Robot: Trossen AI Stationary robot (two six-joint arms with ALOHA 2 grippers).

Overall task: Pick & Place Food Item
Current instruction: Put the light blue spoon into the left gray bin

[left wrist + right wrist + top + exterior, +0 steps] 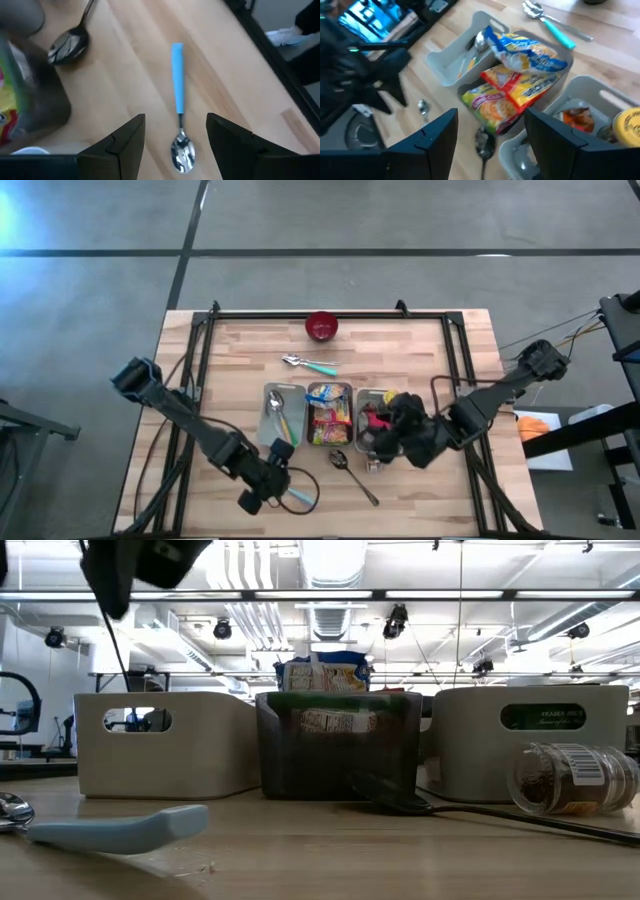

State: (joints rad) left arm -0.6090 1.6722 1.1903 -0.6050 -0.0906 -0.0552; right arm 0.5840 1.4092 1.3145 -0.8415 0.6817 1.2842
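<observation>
Three bins sit side by side in the middle of the wooden table [400,340]. The left white bin [283,416] holds cutlery, the dark middle bin [330,413] is stuffed with bright snack packets [520,75] – a blue-and-white one on top, yellow and red ones under it – and the right white bin [370,412] holds a jar with a yellow lid [627,125] and something orange beside it.

The left gripper [275,490] is down at the near edge of the table, in front of the cutlery bin. Its fingers stand apart with nothing between them, and its own camera looks straight down on a spoon with a light blue handle [178,95] lying on the wood, bowl end nearest the fingertips. The spoon is not touched.

The right gripper [385,442] hangs over the near end of the right bin, tilted down toward the bins. Its jaws are apart too and hold nothing – the snack packets show between its fingers from above.

A dark spoon [352,475] lies on the table just in front of the middle bin, and a small spice jar [570,778] lies on its side near it. Farther back a teal-handled spoon [310,364] lies on the wood, and beyond it a red bowl [322,327] stands by the far edge.
</observation>
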